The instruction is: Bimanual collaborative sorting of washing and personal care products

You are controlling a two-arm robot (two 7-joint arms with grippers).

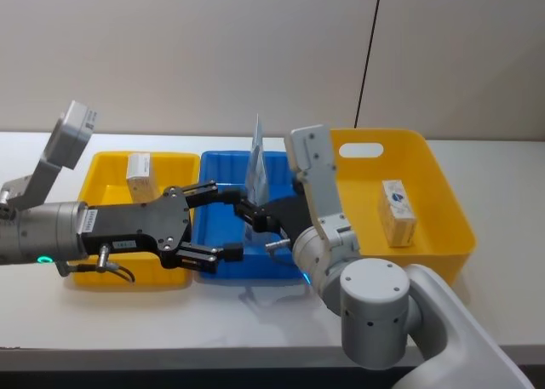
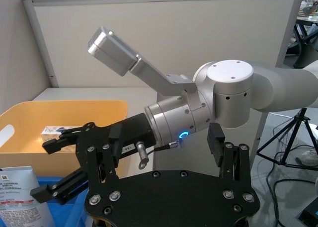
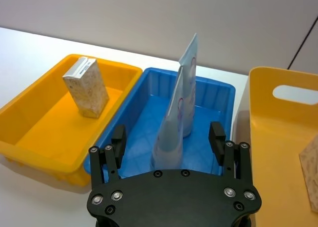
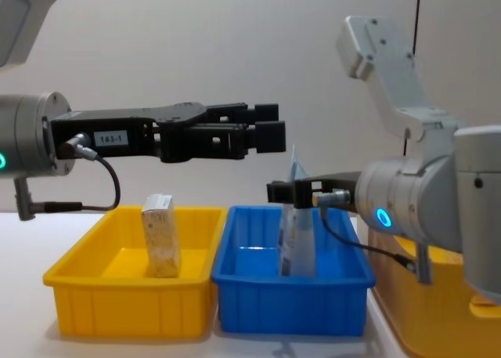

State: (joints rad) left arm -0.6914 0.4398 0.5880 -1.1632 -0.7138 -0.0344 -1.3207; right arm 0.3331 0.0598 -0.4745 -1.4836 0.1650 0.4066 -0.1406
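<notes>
Left gripper [image 1: 223, 220]: black, reaching in from the left edge of the head view to mid-frame, above the blue bin [image 1: 223, 266]. Fingers spread wide apart, nothing between them, touching nothing. In the chest view it hangs in the upper middle [image 4: 266, 137], well above the bins.

Right gripper [image 4: 279, 192]: black, extending from the right arm toward frame centre, over the blue bin [image 4: 235, 287]. In the right wrist view its two fingers [image 3: 118, 137] stand well apart, one on each side of the light-blue pouches [image 3: 171, 122]; whether either pad touches a pouch cannot be told. In the left wrist view the same gripper [image 2: 52, 167] shows at lower left with fingers parted.

Light-blue pouches: two thin packs standing upright in the blue bin [image 3: 213, 95], leaning close together, at centre of the right wrist view; centre of the head view [image 1: 257, 163]; in the chest view [image 4: 297, 233], right half of the blue bin.

Tan speckled box [image 1: 140, 174]: white-topped, upright in the small yellow bin [image 1: 106, 163], at left of the head view; left of centre in the chest view [image 4: 160, 236].

Second speckled box [image 1: 397, 212]: blue oval mark on its face, in the large yellow bin [image 1: 443, 202], at right of the head view.
</notes>
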